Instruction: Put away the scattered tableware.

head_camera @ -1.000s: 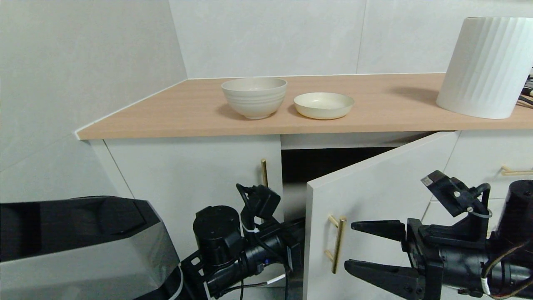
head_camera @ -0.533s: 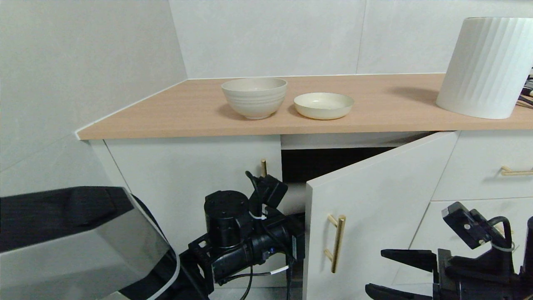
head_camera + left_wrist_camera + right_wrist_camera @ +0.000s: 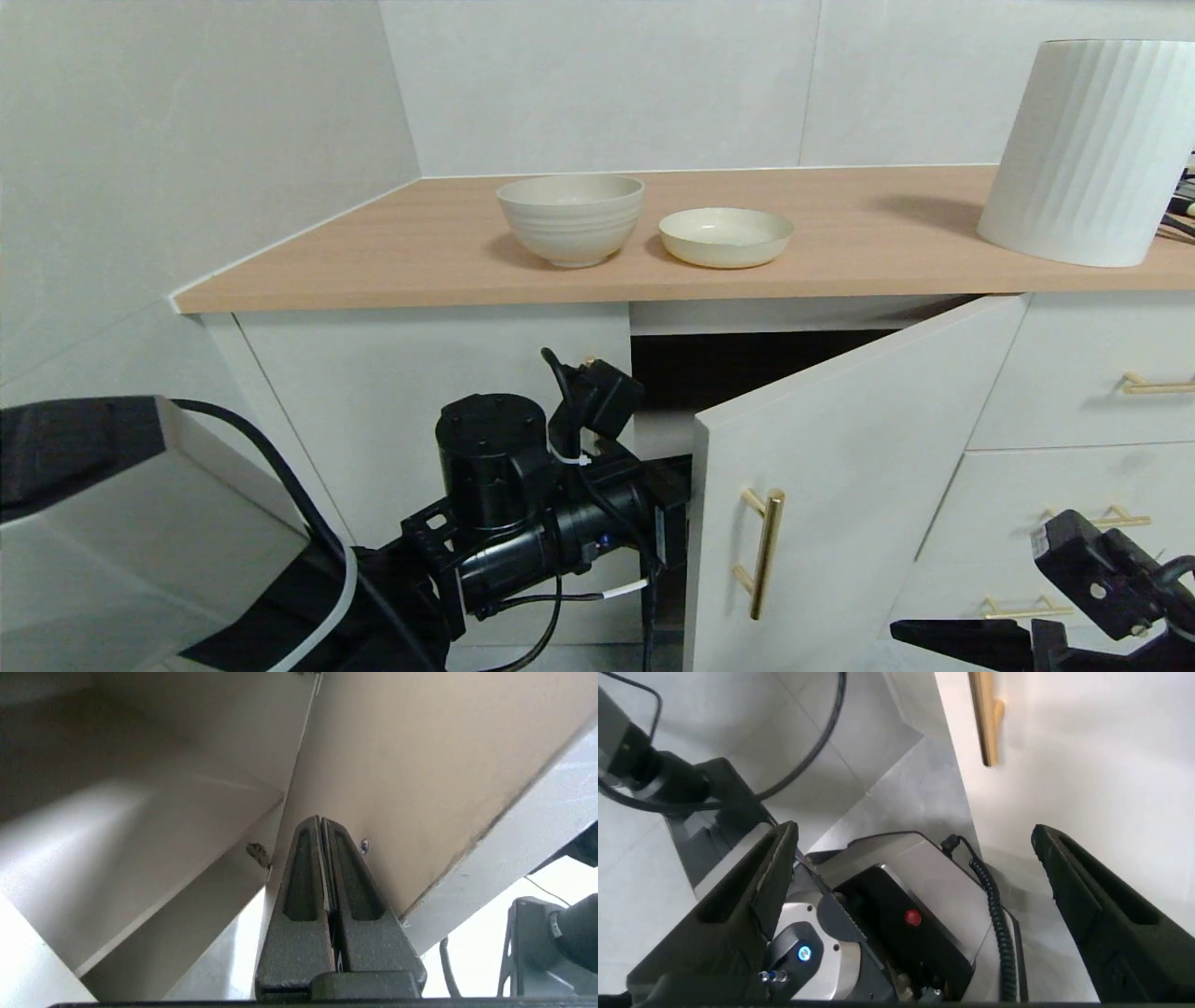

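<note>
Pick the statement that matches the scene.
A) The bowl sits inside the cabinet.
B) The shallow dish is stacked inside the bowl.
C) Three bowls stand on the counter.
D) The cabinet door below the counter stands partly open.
D: the cabinet door angles out from its frame with a dark gap behind it, while the bowl and the shallow dish sit side by side, apart, on the counter.
</note>
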Robot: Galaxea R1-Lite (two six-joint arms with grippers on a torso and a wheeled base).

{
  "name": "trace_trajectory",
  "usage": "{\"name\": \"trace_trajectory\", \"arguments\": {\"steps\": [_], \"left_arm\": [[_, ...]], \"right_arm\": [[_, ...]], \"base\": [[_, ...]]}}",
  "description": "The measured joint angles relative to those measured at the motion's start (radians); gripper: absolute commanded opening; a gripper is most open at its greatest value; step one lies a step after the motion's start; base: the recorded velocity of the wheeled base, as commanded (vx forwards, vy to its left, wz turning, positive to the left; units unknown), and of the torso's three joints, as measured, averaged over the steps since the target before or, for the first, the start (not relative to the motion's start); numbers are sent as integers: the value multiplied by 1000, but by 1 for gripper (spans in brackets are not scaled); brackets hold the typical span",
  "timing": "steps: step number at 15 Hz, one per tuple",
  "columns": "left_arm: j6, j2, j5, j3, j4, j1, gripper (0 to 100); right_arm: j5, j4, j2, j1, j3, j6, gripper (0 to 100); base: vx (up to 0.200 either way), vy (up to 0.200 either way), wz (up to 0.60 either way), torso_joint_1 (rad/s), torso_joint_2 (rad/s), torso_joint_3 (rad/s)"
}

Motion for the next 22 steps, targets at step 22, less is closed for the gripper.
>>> {"name": "trace_trajectory", "arguments": {"steps": [22], "left_arm": [[-35,123,2,-93,-62,-20,0]], "right_arm": [[5,0,-10,49,22,-1,100]], "base": [[-64,0,0,2,0,-1]]}}
